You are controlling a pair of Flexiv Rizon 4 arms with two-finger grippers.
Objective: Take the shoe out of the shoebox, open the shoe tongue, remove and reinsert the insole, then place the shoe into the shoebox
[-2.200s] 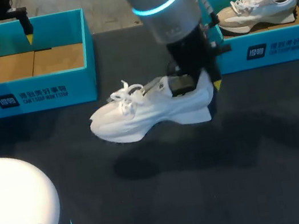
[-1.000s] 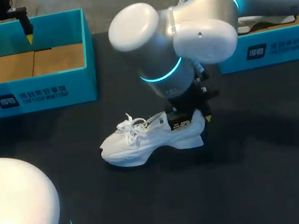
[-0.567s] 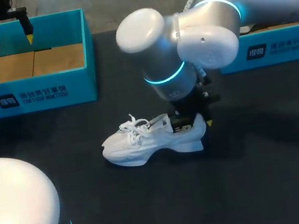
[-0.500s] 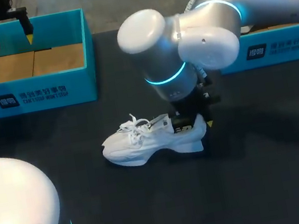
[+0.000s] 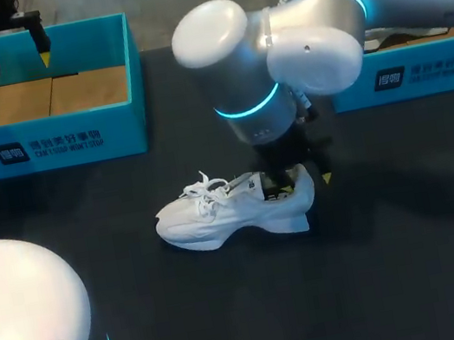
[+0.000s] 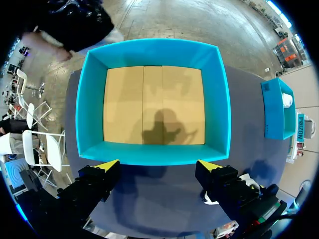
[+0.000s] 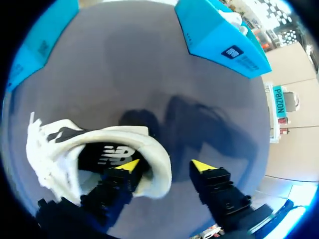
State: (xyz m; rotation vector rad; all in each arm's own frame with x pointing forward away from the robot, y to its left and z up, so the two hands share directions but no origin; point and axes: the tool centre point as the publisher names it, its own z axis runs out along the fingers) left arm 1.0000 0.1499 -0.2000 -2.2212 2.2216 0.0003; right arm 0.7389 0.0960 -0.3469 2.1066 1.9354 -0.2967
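Left fingers (image 6: 107,165) apart, empty, over the shoebox (image 5: 47,149) at the table (image 5: 236,318) far-left corner. Shoe (image 5: 235,213) stands mid-table. Right fingers (image 7: 124,169) apart, straddling its heel wall, unclamped: lift straight up or the inner one tips it.

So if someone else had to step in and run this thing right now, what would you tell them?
Left hand: open, holding nothing, above the empty left shoebox.
Right hand: open at the heel of the white shoe, one finger inside the opening, the other outside; not gripping.
The white shoe stands upright mid-table, toe toward the left arm's side, with the insole inside.
Done: shoe is out of the box.
Left: open the tongue, pull the insole and refit it, put the shoe back in the shoebox.
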